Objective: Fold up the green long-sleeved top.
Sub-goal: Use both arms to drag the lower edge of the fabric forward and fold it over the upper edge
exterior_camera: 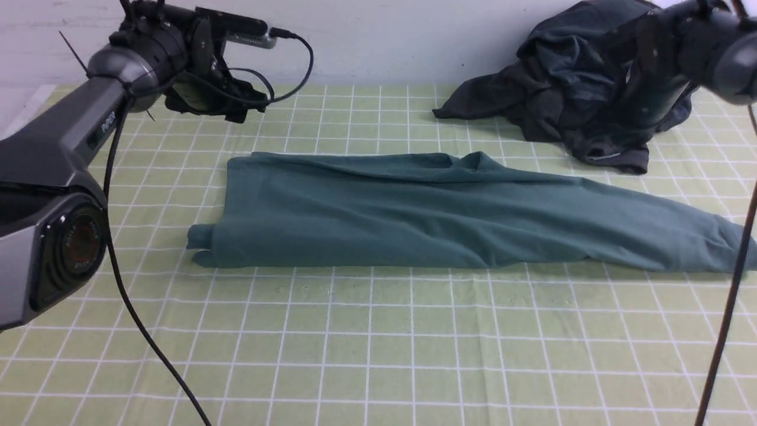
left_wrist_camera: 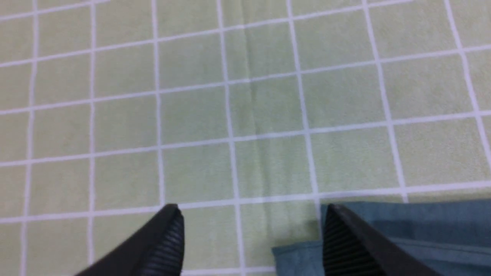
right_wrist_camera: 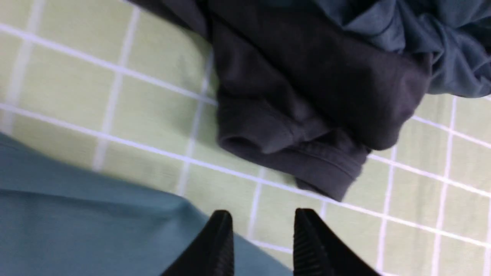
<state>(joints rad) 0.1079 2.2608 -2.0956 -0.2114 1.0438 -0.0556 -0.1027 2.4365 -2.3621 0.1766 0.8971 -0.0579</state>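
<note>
The green long-sleeved top (exterior_camera: pixel 426 213) lies folded lengthwise into a long strip across the middle of the table, one sleeve end reaching the right edge of the front view. My left gripper (left_wrist_camera: pixel 253 211) is open wide above the bare cloth just off the top's far left corner (left_wrist_camera: pixel 406 230), with nothing between its fingers. My right gripper (right_wrist_camera: pixel 264 214) is open too, empty, hovering over the top's far edge (right_wrist_camera: pixel 76 222) near the dark garment. In the front view both arms are raised at the back, the left arm (exterior_camera: pixel 148 53) and the right arm (exterior_camera: pixel 668 71).
A dark charcoal garment (exterior_camera: pixel 579 89) lies crumpled at the back right, its cuff (right_wrist_camera: pixel 307 161) close to my right gripper. A green checked tablecloth (exterior_camera: pixel 378 343) covers the table. A black cable (exterior_camera: pixel 136 319) hangs from the left arm.
</note>
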